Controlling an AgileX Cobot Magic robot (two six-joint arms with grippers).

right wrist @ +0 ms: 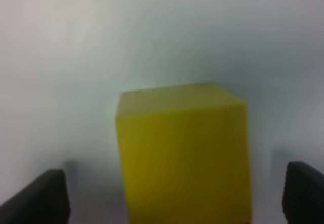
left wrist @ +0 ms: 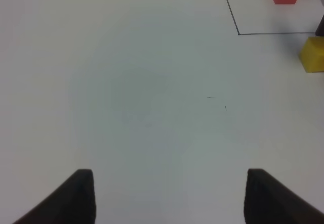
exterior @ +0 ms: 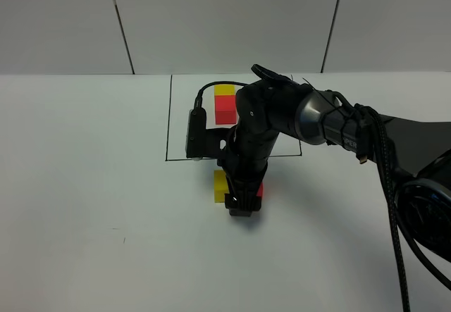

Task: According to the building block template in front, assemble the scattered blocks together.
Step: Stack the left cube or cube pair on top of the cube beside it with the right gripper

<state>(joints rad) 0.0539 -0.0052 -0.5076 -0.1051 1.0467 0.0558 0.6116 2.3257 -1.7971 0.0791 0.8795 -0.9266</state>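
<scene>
Key relation: the yellow cube [exterior: 220, 185] sits just to the left of the right gripper [exterior: 241, 206] in the high view. In the right wrist view it is centred between the two dark fingers [right wrist: 43, 198].
Right gripper state: jaws wide, with a gap on each side of the yellow cube — nothing gripped.
Red cube [exterior: 260, 190]: only a sliver shows, on the far side of the right gripper from the yellow one. I cannot tell whether the two cubes touch.
Axis: cubes have no long axis. The loose pair lies side by side across the high view, while the building block template [exterior: 225, 101] runs the other way, its yellow half farther back and its red half nearer.
Template place: inside the black-line rectangle [exterior: 169, 115], just behind the loose cubes.
Nearer arm: the right, by far — it has reached across the middle.
Left gripper [left wrist: 167, 198]: fingers apart over bare table, holding nothing, well away from the cubes.
Surface: a flat white table [exterior: 84, 185], smooth and matte.
Room: open on every side of the loose pair. The rectangle's near line is close behind.
</scene>
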